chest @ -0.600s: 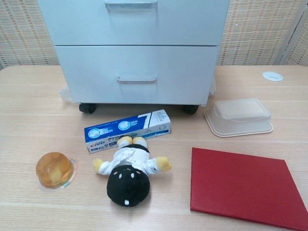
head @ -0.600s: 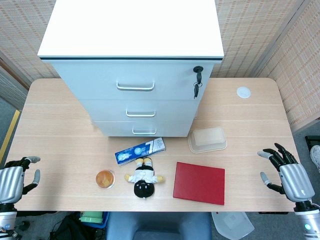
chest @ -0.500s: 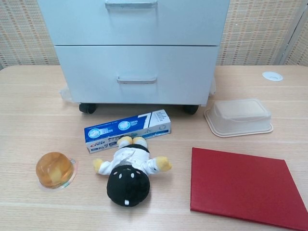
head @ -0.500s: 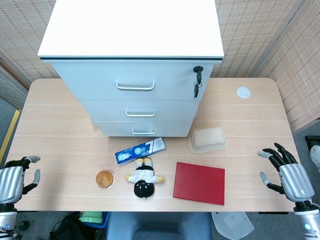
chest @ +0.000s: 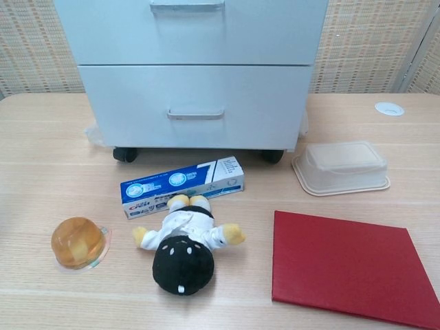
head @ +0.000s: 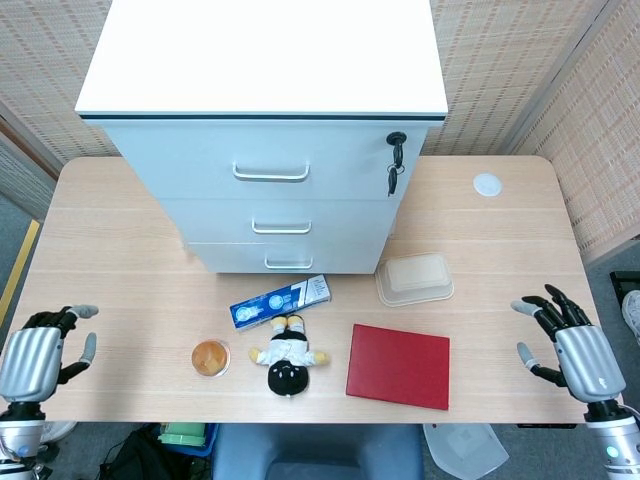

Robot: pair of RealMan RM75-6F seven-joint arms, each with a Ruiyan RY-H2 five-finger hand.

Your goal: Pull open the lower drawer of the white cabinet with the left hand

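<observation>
The white cabinet (head: 265,110) stands at the back middle of the table, all its drawers closed. Its lower drawer (head: 285,257) (chest: 196,106) has a metal handle (head: 288,264) (chest: 195,115). My left hand (head: 40,354) hovers at the table's front left corner, far from the cabinet, fingers apart and holding nothing. My right hand (head: 575,352) sits at the front right edge, fingers spread and empty. Neither hand shows in the chest view.
In front of the drawer lie a toothpaste box (head: 281,301), a plush doll (head: 288,360) and an orange jelly cup (head: 210,357). A red book (head: 399,366) and a beige lidded container (head: 414,278) lie to the right. Keys (head: 395,165) hang from the top drawer's lock.
My left hand has moved slightly to the right and forward over the table corner. The right hand has barely shifted. The cabinet and objects are unchanged.
</observation>
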